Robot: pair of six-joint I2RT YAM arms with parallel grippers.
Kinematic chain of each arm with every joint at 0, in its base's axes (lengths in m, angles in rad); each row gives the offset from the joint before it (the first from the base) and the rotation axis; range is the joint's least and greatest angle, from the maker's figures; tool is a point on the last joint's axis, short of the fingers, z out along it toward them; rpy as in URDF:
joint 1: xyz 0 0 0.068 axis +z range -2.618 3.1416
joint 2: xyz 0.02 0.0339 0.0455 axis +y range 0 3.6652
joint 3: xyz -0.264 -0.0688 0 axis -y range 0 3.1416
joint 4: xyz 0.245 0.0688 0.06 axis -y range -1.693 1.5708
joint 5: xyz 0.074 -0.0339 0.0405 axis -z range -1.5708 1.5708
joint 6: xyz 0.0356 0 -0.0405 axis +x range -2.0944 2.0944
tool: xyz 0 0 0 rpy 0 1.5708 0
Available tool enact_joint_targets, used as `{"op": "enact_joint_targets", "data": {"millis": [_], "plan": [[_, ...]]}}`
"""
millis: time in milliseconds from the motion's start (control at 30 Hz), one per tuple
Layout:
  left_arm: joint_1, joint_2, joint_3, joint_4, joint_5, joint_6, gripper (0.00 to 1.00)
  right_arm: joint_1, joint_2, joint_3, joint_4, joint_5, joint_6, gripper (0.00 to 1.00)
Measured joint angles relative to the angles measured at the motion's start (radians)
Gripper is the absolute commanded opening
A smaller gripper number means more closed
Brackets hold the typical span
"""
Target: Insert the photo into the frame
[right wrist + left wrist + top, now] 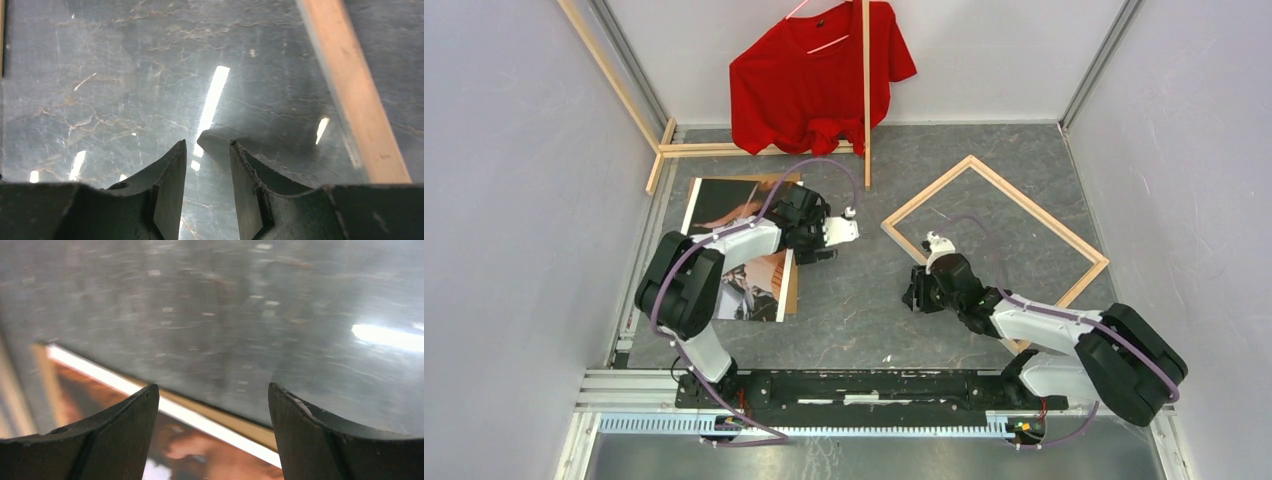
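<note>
The photo [759, 280] lies face up at the left of the table on a brown cardboard sheet [792, 285], partly hidden by my left arm. My left gripper [816, 250] is open and empty, low over the photo's right edge. The left wrist view shows the gripper [212, 390] above the photo's [210, 455] white border and the cardboard strip. The frame [1064, 235] lies flat at the right, turned like a diamond, pale wood up and empty. My right gripper [916, 295] hovers just outside the frame's near-left side. Its jaws are slightly apart and empty in the right wrist view [207, 145], where one frame bar [350, 90] shows.
A red T-shirt [819, 75] hangs on a clothes rack at the back. The rack's pale wooden pole [865, 100] stands between photo and frame, and its base bars [724, 150] lie on the dark marbled table [854, 300]. Grey walls close in both sides.
</note>
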Motion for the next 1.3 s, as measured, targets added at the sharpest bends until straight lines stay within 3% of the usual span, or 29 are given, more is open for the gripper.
{"op": "enact_joint_targets", "data": {"millis": [200,467,667,1067,1300], "plan": [[0.045,0.053,0.003,0.161,-0.155,-0.008,0.84,-0.096,-0.091,-0.040,-0.066,0.001,-0.015,0.45],[0.180,0.023,-0.081,0.281,-0.205,0.001,0.86,-0.249,-0.191,-0.085,-0.124,-0.003,-0.071,0.45],[0.221,-0.023,-0.143,0.316,-0.211,0.013,0.91,-0.318,-0.202,-0.082,-0.148,-0.001,-0.127,0.46],[0.215,-0.107,-0.117,-0.010,-0.040,-0.004,0.97,-0.348,-0.303,-0.072,-0.327,0.105,-0.099,0.55],[0.183,-0.117,-0.114,-0.085,0.008,-0.016,1.00,-0.354,-0.325,-0.080,-0.357,0.115,-0.055,0.56]]}}
